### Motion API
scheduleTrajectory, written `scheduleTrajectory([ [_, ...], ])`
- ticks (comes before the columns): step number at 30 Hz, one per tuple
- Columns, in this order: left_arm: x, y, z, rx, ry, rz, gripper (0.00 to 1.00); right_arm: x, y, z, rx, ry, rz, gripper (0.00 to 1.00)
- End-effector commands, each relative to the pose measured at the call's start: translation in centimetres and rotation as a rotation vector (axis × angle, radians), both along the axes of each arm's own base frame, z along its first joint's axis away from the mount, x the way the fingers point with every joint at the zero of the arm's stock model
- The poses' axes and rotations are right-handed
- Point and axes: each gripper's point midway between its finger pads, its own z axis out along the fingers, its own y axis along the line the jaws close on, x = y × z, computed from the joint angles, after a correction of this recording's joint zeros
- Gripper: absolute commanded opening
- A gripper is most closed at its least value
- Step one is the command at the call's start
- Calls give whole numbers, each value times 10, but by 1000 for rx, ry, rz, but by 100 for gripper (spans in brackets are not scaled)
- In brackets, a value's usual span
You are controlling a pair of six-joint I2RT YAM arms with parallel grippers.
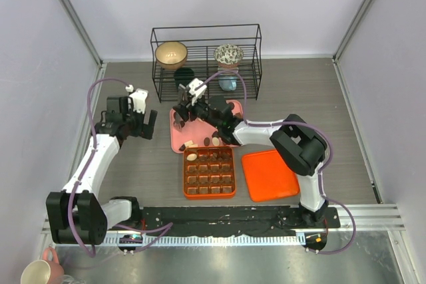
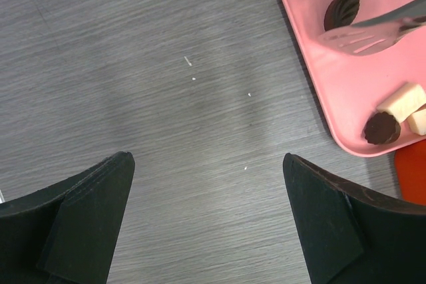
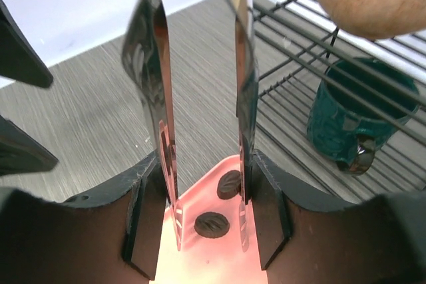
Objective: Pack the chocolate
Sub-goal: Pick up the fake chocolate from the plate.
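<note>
Nearest the arm bases, the orange gridded box [image 1: 184,177] lies open on the bench [image 1: 146,171]. A flat orange panel [image 1: 268,175], probably its lid, is set just beside it on the right, leaving the cells free to fill. One pale piece appears to sit in the far-left cell; the other cells are too dark to read.

Just beyond the box, the pink tray [image 1: 174,139] carries the chocolate [image 3: 212,224], dark ridged pieces and cream blocks lying loose.

The right hand [image 3: 208,211] is clamped on a pair of metal tongs [image 3: 160,64], its fingers pressing the two blades from outside. The blades stand apart, their slotted tips set low on either side of one dark piece, apparently lined up for a pinch. Tongs likely give a narrower, gentler reach among close-lying pieces than the broad fingers would.

The left hand [image 2: 206,164] hangs with fingers wide apart over bare bench just left of the tray. It holds nothing and seems parked clear of the working arm.

Farthest back, a wire rack [image 1: 206,28] with bowls and a teal mug [image 3: 346,118] plays no evident part.
</note>
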Motion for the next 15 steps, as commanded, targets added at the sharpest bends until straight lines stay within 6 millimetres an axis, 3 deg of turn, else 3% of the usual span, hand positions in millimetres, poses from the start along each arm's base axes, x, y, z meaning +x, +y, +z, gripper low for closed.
scheduleTrajectory([
  [1,7,-1,24,-25,-61,7,100,9,8,34,83,-83,-15,54],
  [15,3,0,21,-16,-54,5,100,5,12,18,88,-46,8,50],
])
